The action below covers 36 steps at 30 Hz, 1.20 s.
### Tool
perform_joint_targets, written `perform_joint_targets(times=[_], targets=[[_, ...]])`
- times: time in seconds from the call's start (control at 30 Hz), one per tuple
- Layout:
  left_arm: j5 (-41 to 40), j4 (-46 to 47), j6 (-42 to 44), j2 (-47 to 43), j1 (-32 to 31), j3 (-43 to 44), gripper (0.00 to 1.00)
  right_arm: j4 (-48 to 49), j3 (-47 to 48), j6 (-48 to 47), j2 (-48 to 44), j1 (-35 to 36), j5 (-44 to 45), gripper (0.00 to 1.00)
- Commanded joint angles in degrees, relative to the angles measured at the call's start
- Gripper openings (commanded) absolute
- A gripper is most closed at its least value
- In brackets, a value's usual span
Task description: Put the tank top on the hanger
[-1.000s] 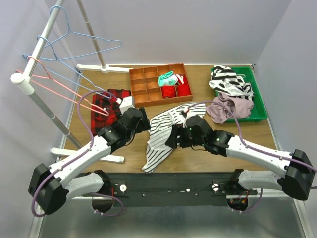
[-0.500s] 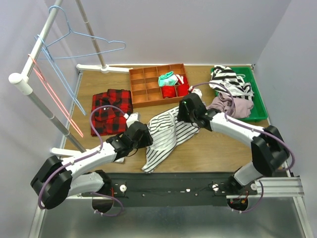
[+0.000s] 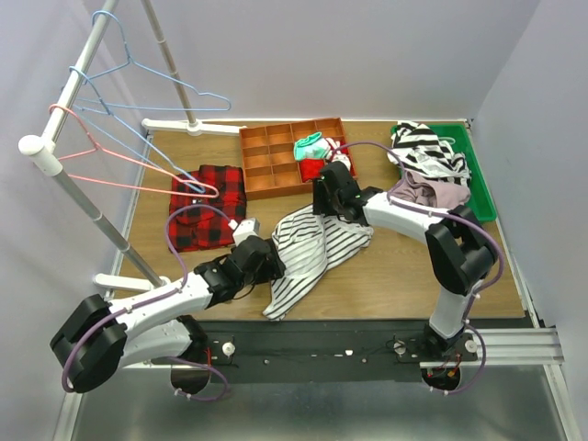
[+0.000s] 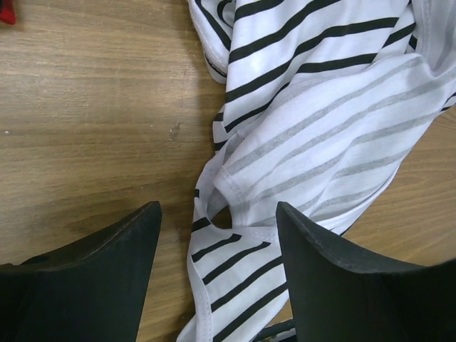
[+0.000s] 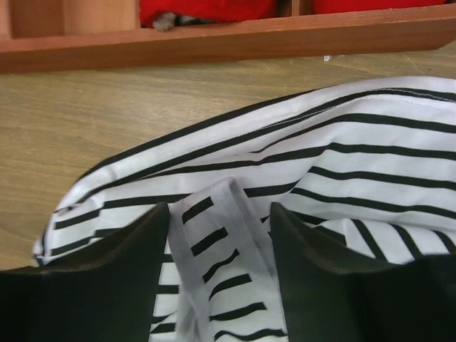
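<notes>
The left gripper [image 4: 217, 214] gapes wide over the left edge of the tank top [image 3: 317, 248], its arm stretched low. The right gripper [image 5: 219, 214] straddles a strap at its far edge, jaws apart. The light-blue hanger [image 3: 175, 81] hangs well beyond it.

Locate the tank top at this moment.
Top view: the tank top lies mid-table between the left gripper and right gripper, below the wooden tray, right of the plaid shirt.

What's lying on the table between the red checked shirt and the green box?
The white tank top with thin black stripes lies crumpled in that stretch. The top view shows it.
</notes>
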Motion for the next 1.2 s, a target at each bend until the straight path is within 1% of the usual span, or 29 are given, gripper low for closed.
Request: perform_joint_targets(times=[0.0, 0.03, 0.07, 0.1, 0.13, 0.17, 0.2, 0.23, 0.3, 0.33, 0.4, 0.43, 0.47, 0.53, 0.6, 0.7, 0.73, 0.77, 0.8, 0.83, 0.9, 0.93, 1.0, 1.03, 1.1, 1.17], targets=[[-2.0, 5.4, 0.0, 2.0, -0.2, -0.1, 0.72, -1.3, 2.3, -1.1, 2.6, -0.8, 2.5, 0.56], [-2.0, 6.2, 0.2, 2.3, -0.2, -0.5, 0.69, -1.1, 2.1, -1.0, 2.2, -0.9, 2.8, 0.51], [-1.8, 8.2, 0.2, 2.6, -0.2, -0.6, 0.66, -0.9, 2.0, -0.7, 1.9, -0.9, 3.3, 0.36], [-1.3, 9.3, 0.5, 3.6, -0.2, -0.8, 0.62, -1.1, 1.8, -0.4, 1.4, -1.0, 3.5, 0.28], [-0.9, 9.9, 0.6, 4.1, -0.2, -0.8, 0.55, -1.8, 1.8, -0.2, 0.3, -1.1, 3.8, 0.21], [0.1, 10.2, 0.9, 4.7, -0.2, -0.6, 0.50, -2.0, 1.7, 0.0, -0.4, -1.1, 4.3, 0.10], [0.4, 10.2, 1.2, 5.5, -0.2, -0.6, 0.45, -2.1, 1.5, 0.1, -1.1, -1.0, 4.5, 0.06], [0.4, 10.2, 1.3, 5.6, -0.3, -0.3, 0.35, -3.2, 1.5, 0.3, -2.9, -1.1, 5.0, 0.01], [0.3, 11.3, 1.5, 4.8, -0.3, 0.0, 0.22, -4.0, 1.3, 0.7, -5.0, -1.1, 6.2, 0.01], [0.2, 10.9, 1.8, 4.3, -0.4, 0.7, 0.12, -5.2, 1.0, 0.8, -6.3, -1.0, 6.5, 0.01], [-0.7, 8.9, 2.5, 1.8, -0.6, 1.5, 0.01, -7.0, 0.9, 1.2, -10.4, -1.1, 7.9, 0.01], [-1.0, 8.0, 3.4, 0.7, -0.9, 2.7, 0.00, -8.4, 0.6, 1.2, -12.0, -1.1, 8.6, 0.01], [-1.4, 6.1, 4.1, -0.4, -0.9, 3.3, 0.00, -9.0, 0.5, 1.4, -15.8, -1.0, 9.5, 0.01], [-1.9, 4.2, 5.6, -4.3, -1.0, 5.6, 0.00, -11.2, 0.8, 1.3, -19.4, -1.1, 10.3, 0.01], [-2.1, 1.3, 7.7, -8.2, -1.2, 7.5, 0.00, -12.8, 2.8, 1.1, -24.9, -1.1, 11.9, 0.01], [-2.0, -1.8, 10.5, -12.3, -1.4, 12.8, 0.00, -14.2, 7.8, -0.3, -31.3, -1.1, 12.1, 0.01], [-1.9, -2.6, 11.4, -12.9, -1.4, 15.9, 0.00, -14.3, 9.3, -0.5, -32.4, -1.1, 11.8, 0.01], [-1.7, -3.5, 12.1, -13.5, -1.5, 17.4, 0.00, -14.3, 10.9, -1.1, -33.1, -1.1, 11.4, 0.01], [-1.6, -4.0, 13.4, -14.2, -1.5, 19.1, 0.00, -14.0, 14.5, -1.5, -33.7, -1.1, 10.4, 0.01], [-1.4, -4.3, 14.1, -14.3, -1.5, 22.6, 0.00, -14.2, 16.3, -1.8, -34.1, -1.1, 9.8, 0.01], [-2.2, -6.7, 15.7, -13.5, -1.5, 26.9, 0.00, -14.3, 20.3, -2.5, -33.6, -1.0, 8.0, 0.01], [-2.6, -7.7, 17.1, -12.9, -1.5, 31.9, 0.00, -14.9, 24.8, -2.5, -32.7, -1.1, 7.7, 0.01], [-4.5, -11.3, 18.6, -10.8, -1.5, 36.8, 0.00, -15.7, 28.7, -2.6, -31.6, -1.1, 6.4, 0.01], [-5.1, -12.1, 19.8, -10.2, -1.5, 40.5, 0.00, -16.4, 32.6, -2.7, -30.9, -1.0, 6.2, 0.01], [-7.2, -13.4, 20.9, -8.5, -1.5, 43.0, 0.00, -17.1, 34.7, -2.6, -29.7, -1.0, 5.9, 0.01], [-8.0, -14.8, 21.7, -7.0, -1.5, 45.6, 0.00, -17.2, 33.1, -1.9, -30.2, -1.1, 6.1, 0.01]])
